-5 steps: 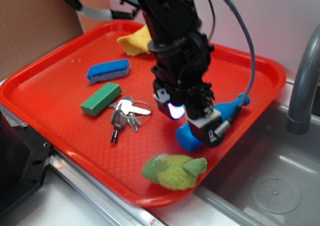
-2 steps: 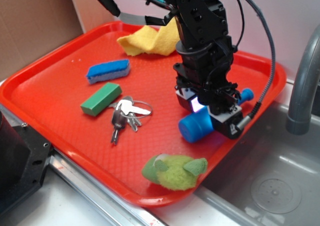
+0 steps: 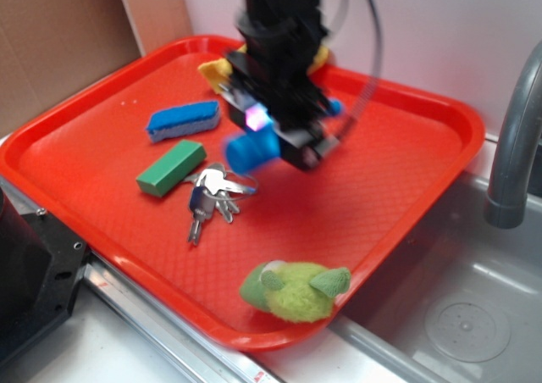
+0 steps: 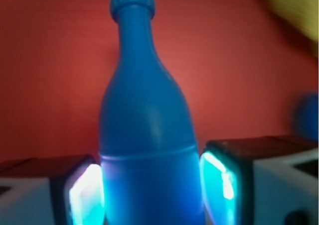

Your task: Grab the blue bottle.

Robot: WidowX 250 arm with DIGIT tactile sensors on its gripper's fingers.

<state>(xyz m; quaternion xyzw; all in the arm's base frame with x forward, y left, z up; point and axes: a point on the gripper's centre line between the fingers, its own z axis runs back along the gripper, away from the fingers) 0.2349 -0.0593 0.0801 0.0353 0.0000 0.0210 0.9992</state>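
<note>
Gripper blurred, held above the red tray, jaws pinching the blue bottle by its lower body. Bottle lifted clear of the tray floor, over its middle, near the keys. Green block and blue sponge lie to the left.
</note>
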